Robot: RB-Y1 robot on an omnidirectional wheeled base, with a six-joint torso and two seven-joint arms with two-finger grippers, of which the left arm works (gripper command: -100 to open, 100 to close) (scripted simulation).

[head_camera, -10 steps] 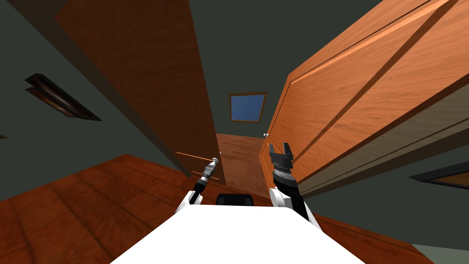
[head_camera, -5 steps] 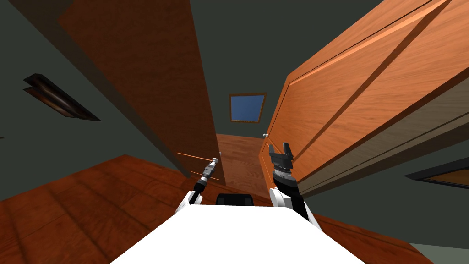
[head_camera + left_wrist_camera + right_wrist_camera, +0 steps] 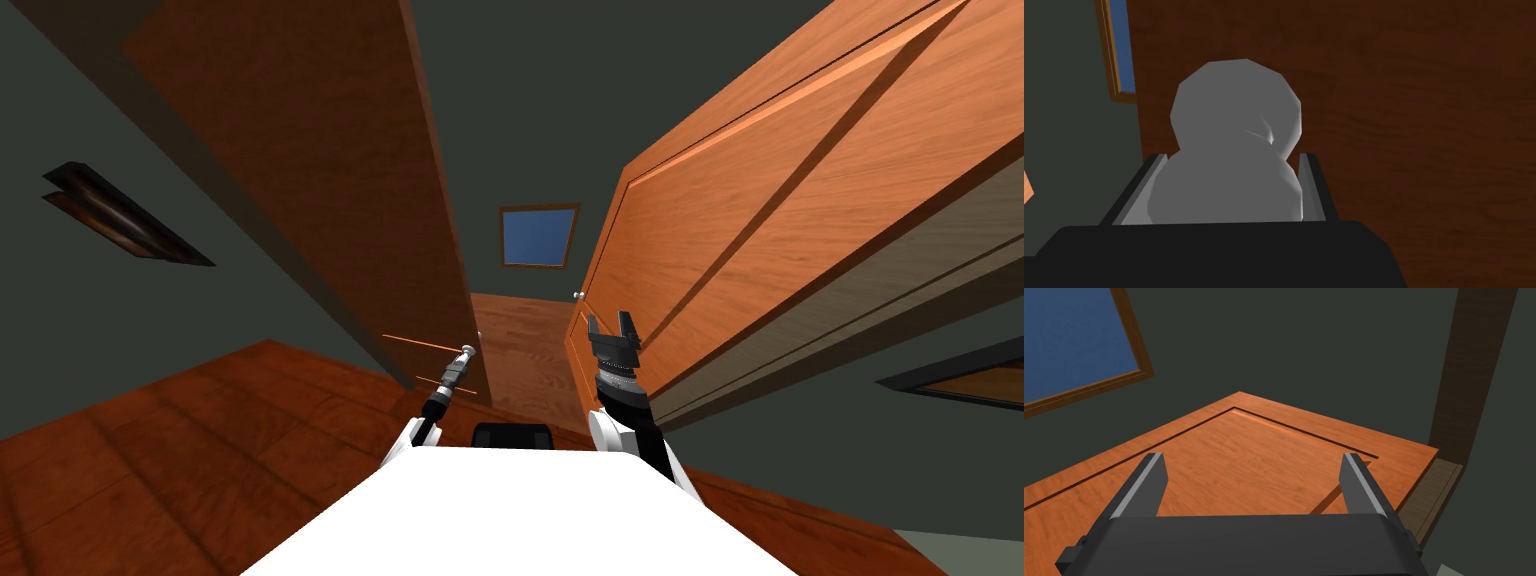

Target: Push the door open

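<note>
Two claws up: left claw pinching the grey knob of the dark door, whose edge has swung a touch nearer. Right claw spread, idle by the orange door.
</note>
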